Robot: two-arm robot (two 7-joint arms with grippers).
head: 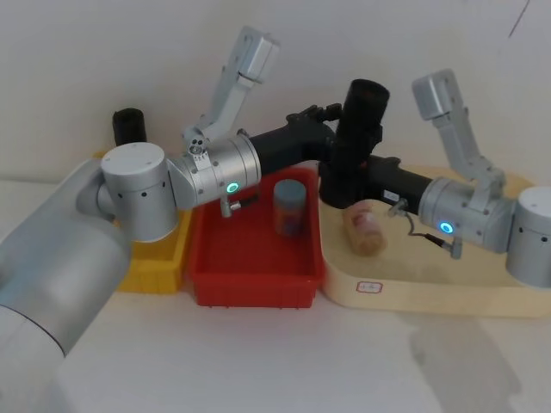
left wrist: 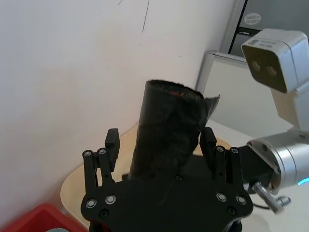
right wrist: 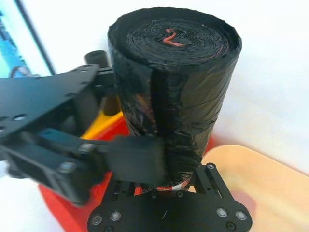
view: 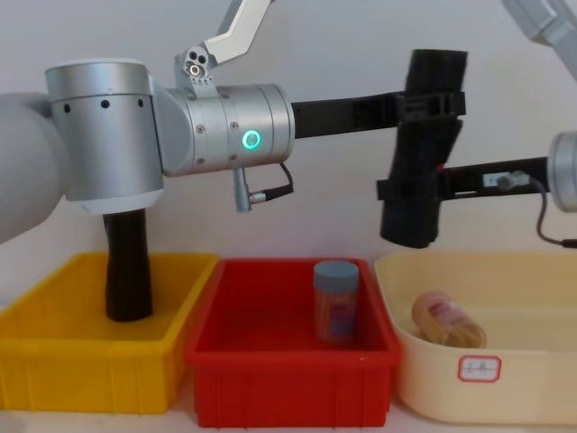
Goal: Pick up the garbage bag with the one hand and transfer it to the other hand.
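Observation:
The garbage bag (head: pixel 360 107) (view: pixel 424 153), a tall black roll with a red mark on its top (right wrist: pixel 174 87), hangs in the air above the gap between the red bin and the beige tray. My left gripper (view: pixel 433 104) (left wrist: pixel 160 140), on the green-lit arm, straddles its upper part. Its jaws stand open, with a gap showing between one finger (left wrist: pixel 112 140) and the roll (left wrist: pixel 169 130). My right gripper (view: pixel 410 189) (head: pixel 344 185) (right wrist: pixel 169 179), on the blue-lit arm, is shut on the roll's lower part.
A plain black roll (view: pixel 126 262) stands in the yellow bin (view: pixel 54 361) at the left. The red bin (view: pixel 288 379) holds an upright jar (view: pixel 335 300). A jar (view: pixel 446 320) lies in the beige tray (view: pixel 505 397) at the right.

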